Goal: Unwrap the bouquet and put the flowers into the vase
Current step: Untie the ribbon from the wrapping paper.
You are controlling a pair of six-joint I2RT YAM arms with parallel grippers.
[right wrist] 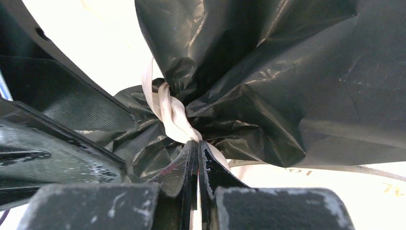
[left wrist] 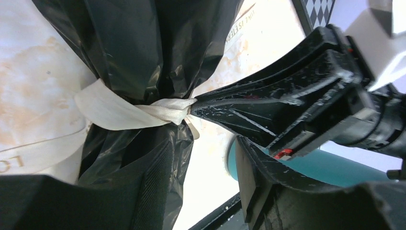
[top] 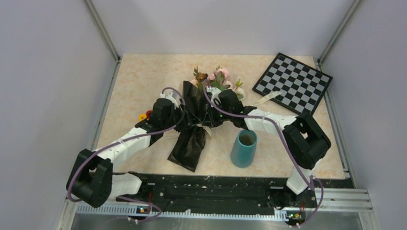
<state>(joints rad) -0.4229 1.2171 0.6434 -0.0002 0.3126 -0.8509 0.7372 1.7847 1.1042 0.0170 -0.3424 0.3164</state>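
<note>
The bouquet [top: 191, 140] lies across the middle of the table, its glossy black paper [right wrist: 287, 72] pinched at the waist by a cream ribbon [left wrist: 119, 112]. The flowers [top: 218, 77], pink, cream and rusty orange, stick out of the wrap's far end. My right gripper [right wrist: 197, 143] is shut, its tips pinching the ribbon [right wrist: 170, 112] right at the knot. My left gripper [left wrist: 203, 158] stands open just below the knot, one finger [left wrist: 143, 191] against the black paper and bare table showing between the jaws. The teal vase [top: 244, 147] stands upright to the right of the wrap's tail.
A black-and-white checkerboard [top: 292, 83] lies at the back right, with a loose ribbon tail [top: 266, 99] reaching towards it. A small red-and-yellow object [top: 145, 114] sits beside the left arm. Grey walls close in the table on three sides.
</note>
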